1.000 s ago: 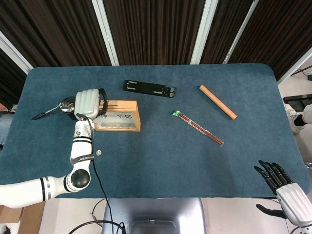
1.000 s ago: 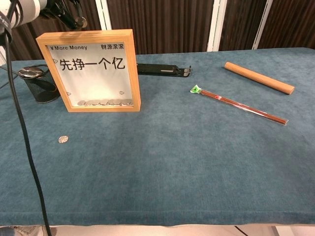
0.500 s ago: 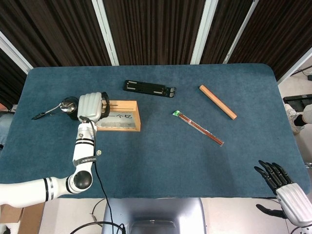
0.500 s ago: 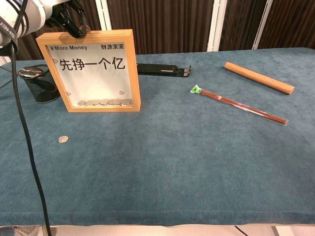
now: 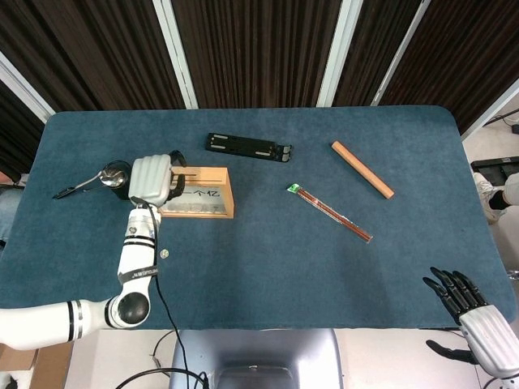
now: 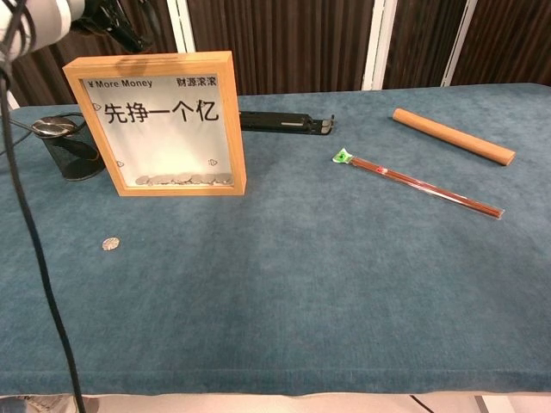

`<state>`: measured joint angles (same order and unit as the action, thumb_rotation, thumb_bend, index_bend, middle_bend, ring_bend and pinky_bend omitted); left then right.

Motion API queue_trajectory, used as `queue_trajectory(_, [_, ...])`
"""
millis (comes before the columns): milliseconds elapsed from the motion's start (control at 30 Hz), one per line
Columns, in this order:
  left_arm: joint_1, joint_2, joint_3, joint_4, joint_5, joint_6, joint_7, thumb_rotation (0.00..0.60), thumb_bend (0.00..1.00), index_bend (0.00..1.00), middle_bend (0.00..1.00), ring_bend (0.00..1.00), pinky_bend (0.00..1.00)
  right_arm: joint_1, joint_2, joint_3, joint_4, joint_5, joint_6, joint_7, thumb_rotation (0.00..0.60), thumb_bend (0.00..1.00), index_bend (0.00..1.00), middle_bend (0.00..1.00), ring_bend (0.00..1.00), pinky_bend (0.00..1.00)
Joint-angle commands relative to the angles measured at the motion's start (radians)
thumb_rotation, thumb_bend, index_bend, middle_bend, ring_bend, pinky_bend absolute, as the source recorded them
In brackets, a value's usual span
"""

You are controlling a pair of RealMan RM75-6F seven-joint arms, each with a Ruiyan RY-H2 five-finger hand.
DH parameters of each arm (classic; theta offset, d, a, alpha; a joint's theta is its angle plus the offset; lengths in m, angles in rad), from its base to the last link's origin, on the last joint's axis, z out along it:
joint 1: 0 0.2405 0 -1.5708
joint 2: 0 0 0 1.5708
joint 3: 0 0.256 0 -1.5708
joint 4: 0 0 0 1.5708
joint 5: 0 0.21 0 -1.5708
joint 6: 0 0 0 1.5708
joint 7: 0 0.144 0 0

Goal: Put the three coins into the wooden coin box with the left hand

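The wooden coin box (image 6: pixel 155 123) stands upright at the left of the blue table, with several coins lying behind its glass at the bottom. One loose coin (image 6: pixel 109 244) lies on the cloth in front of it, and the same coin (image 5: pixel 165 254) shows beside my left forearm. My left hand (image 5: pixel 152 178) hovers over the left end of the wooden coin box (image 5: pixel 203 193); its dark fingers (image 6: pixel 116 21) hang above the box's top left corner, with no coin showing in them. My right hand (image 5: pixel 474 320) rests open off the table's near right corner.
A black mesh cup (image 6: pixel 71 148) holding a metal tool stands left of the box. A black bar (image 5: pixel 247 147) lies behind the box. A wooden rod (image 5: pixel 362 168) and wrapped chopsticks (image 5: pixel 330 212) lie to the right.
My left hand dipped to the box's top edge with a coin at its fingertips, then rose; the coin no longer shows. The right hand has not moved.
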<state>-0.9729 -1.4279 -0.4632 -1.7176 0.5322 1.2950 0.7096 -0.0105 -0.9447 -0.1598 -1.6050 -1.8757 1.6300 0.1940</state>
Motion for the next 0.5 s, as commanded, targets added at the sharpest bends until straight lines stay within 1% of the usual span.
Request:
queue_trajectory(33, [0.087,0.092,0.073,-0.185,0.168,0.068,-0.048,0.6,0.45,0.44,1.0,1.0,1.0,-0.002,0.0,-0.001,0.002,-0.002,0.003,0.001,0.6,0.13,0.0,0.0,0.0,0.0])
queue_trajectory(67, [0.12,0.114,0.101,-0.235,0.219,0.087,-0.071,0.6,0.45,0.43,1.0,1.0,1.0,-0.002,0.0,-0.001,0.002,-0.003,0.004,0.0,0.6,0.13,0.0,0.0,0.0,0.0])
queue_trajectory(100, [0.172,0.142,0.148,-0.302,0.288,0.112,-0.109,0.6,0.45,0.43,1.0,1.0,1.0,-0.003,-0.002,-0.002,0.002,-0.006,0.004,-0.004,0.6,0.13,0.0,0.0,0.0,0.0])
queue_trajectory(133, [0.214,0.161,0.192,-0.344,0.348,0.132,-0.14,0.6,0.45,0.43,1.0,1.0,1.0,-0.003,-0.003,-0.003,0.002,-0.008,0.002,-0.007,0.6,0.13,0.0,0.0,0.0,0.0])
queue_trajectory(167, [0.264,0.182,0.252,-0.377,0.429,0.151,-0.177,0.6,0.45,0.43,1.0,1.0,1.0,-0.003,-0.005,-0.005,0.001,-0.012,-0.001,-0.014,0.6,0.13,0.0,0.0,0.0,0.0])
queue_trajectory(233, [0.332,0.199,0.342,-0.389,0.544,0.175,-0.223,0.6,0.45,0.43,1.0,1.0,1.0,-0.004,-0.008,-0.008,-0.002,-0.019,-0.002,-0.023,0.6,0.13,0.0,0.0,0.0,0.0])
queue_trajectory(267, [0.371,0.203,0.395,-0.38,0.61,0.187,-0.25,0.6,0.45,0.43,1.0,1.0,1.0,-0.004,-0.009,-0.009,-0.003,-0.024,-0.001,-0.03,0.6,0.13,0.0,0.0,0.0,0.0])
queue_trajectory(367, [0.45,0.188,0.502,-0.324,0.719,0.202,-0.307,0.6,0.44,0.43,1.0,1.0,1.0,-0.006,-0.014,-0.012,-0.004,-0.038,0.001,-0.045,0.6,0.13,0.0,0.0,0.0,0.0])
queue_trajectory(433, [0.486,0.158,0.539,-0.263,0.763,0.21,-0.331,0.6,0.43,0.43,1.0,1.0,1.0,-0.004,-0.018,-0.013,-0.005,-0.043,-0.004,-0.054,0.6,0.13,0.0,0.0,0.0,0.0])
queue_trajectory(467, [0.507,0.13,0.555,-0.216,0.781,0.214,-0.342,0.6,0.43,0.43,1.0,1.0,1.0,-0.003,-0.019,-0.015,-0.006,-0.046,-0.008,-0.06,0.6,0.13,0.0,0.0,0.0,0.0])
queue_trajectory(500, [0.521,0.106,0.562,-0.183,0.787,0.216,-0.354,0.6,0.43,0.43,1.0,1.0,1.0,-0.003,-0.02,-0.016,-0.007,-0.048,-0.011,-0.063,0.6,0.13,0.0,0.0,0.0,0.0])
